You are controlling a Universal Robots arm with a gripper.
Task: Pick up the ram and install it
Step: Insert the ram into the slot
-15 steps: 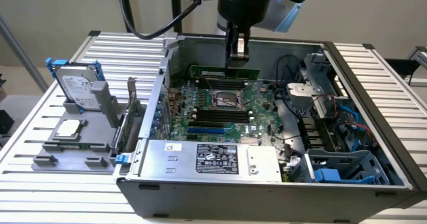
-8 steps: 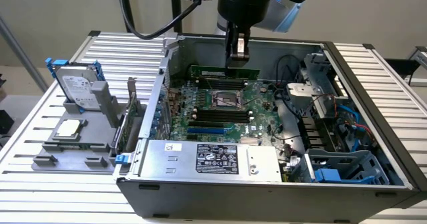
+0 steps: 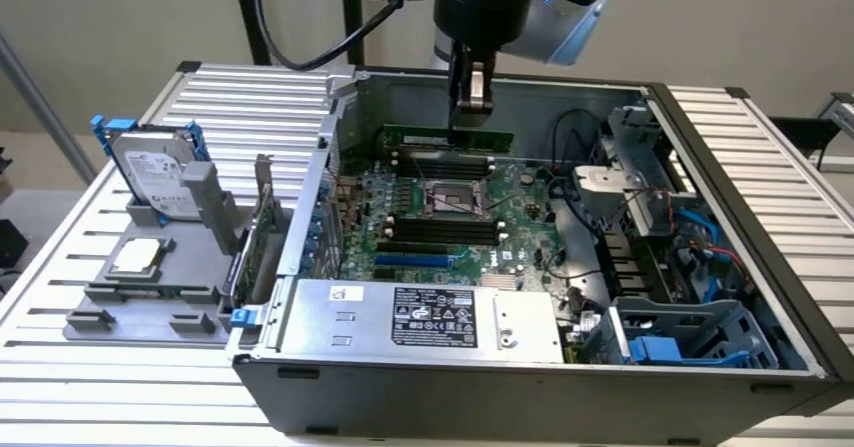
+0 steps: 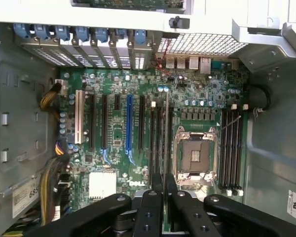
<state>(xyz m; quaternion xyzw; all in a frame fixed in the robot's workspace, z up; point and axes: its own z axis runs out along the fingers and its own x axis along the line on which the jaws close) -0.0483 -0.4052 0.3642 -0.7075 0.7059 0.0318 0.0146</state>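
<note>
Clearly the pick-up half is done: my gripper (image 3: 470, 115) is clamped on the ram (image 3: 447, 138), closed onto its top edge so the green stick hangs level inside the open computer case (image 3: 400, 397), over the far part of the motherboard (image 3: 521, 182). In the wrist view my gripper (image 4: 164, 180) has the ram (image 4: 166, 128) edge-on in its grip. The ram is a thin line running along the memory slots (image 4: 153, 138) just beside the empty CPU socket (image 4: 195, 153), on the side away from the other slot bank (image 4: 231, 148). So I judge it lined up with a slot. What is left is the seating itself. I cannot tell whether its bottom edge touches the slot or hangs just above, though in the exterior view it seems to stand high, so probably not pressed home. The hard drive (image 3: 150, 172) and processor chip (image 3: 138, 257) sit on the grey fixture (image 3: 94, 317) outside the case, well apart from this work.
</note>
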